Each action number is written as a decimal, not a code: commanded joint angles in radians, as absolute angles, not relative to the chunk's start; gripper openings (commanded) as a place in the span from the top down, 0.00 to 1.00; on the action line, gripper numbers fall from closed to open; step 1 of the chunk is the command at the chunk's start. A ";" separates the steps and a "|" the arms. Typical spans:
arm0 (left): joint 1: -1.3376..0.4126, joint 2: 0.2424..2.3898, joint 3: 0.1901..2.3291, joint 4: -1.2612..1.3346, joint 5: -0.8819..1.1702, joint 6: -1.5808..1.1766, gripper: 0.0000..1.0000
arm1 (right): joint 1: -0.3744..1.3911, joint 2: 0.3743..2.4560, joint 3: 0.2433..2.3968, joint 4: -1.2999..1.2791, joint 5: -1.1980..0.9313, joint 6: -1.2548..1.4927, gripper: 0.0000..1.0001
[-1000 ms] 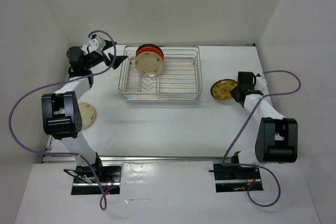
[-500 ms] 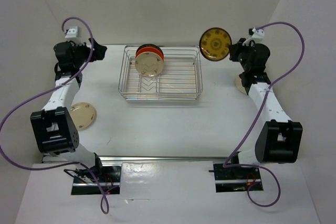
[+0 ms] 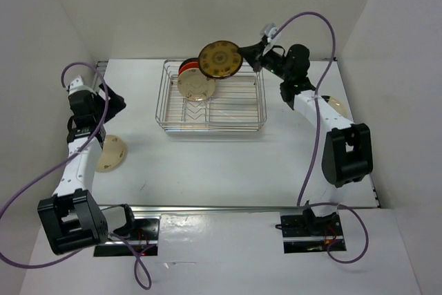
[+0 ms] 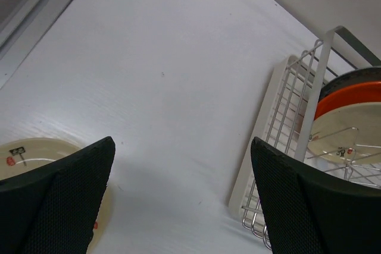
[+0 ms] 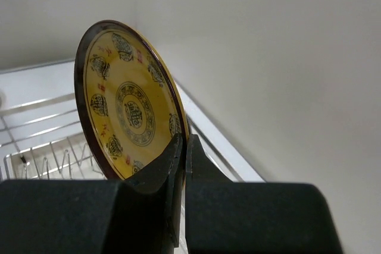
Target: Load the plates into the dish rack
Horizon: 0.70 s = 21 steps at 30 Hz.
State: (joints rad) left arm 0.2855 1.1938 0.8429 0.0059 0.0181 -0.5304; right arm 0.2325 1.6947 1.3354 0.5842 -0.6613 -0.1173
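Left end effector (image 4: 181, 153): fingers spread wide, nothing held, poised over the worktop (image 3: 228, 157) near its left edge, just beside a speckled cream plate (image 3: 110, 153) lying flat there.

Dish rack (image 3: 207, 128) toward the far edge. Standing on edge in its left end: dark plate (image 4: 357, 77) at the back, orange plate (image 3: 188, 68), racked cream plate (image 3: 195, 86) nearest.

Yellow-gold plate (image 3: 219, 59) upright above the rack's far rail, clear of the wires, clamped by its rim in the closed right end effector (image 5: 181, 147).

Further cream plate (image 3: 336, 106) near the right edge, partly hidden by the right arm (image 3: 314, 101).

Step in hand, as judged: slotting the yellow-gold plate.
- Keep it vertical and parallel to the standing plates.
- Line its lower rim with a free divider on the near side of the racked cream plate.
- Lower slowly.
- Release only once seated between wires.

Risk: toppling the standing plates.
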 commanded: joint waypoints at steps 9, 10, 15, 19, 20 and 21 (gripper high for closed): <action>0.285 1.015 0.785 -0.198 -0.163 -0.652 0.00 | 0.328 1.894 1.442 0.801 -0.703 -0.268 1.00; 0.285 1.015 0.775 -0.207 -0.176 -0.652 0.00 | 0.337 1.908 1.453 0.813 -0.681 -0.268 1.00; 0.285 1.006 0.752 -0.207 -0.141 -0.663 0.00 | 0.359 1.982 1.473 0.856 -0.614 -0.279 1.00; 0.285 1.006 0.743 -0.198 -0.141 -0.663 0.00 | 0.379 2.011 1.482 0.870 -0.549 -0.317 1.00; 0.285 1.006 0.742 -0.198 -0.141 -0.654 0.00 | 0.391 2.022 1.482 0.870 -0.535 -0.330 1.00; 0.285 1.006 0.742 -0.198 -0.141 -0.653 0.00 | 0.391 2.022 1.482 0.870 -0.510 -0.340 1.00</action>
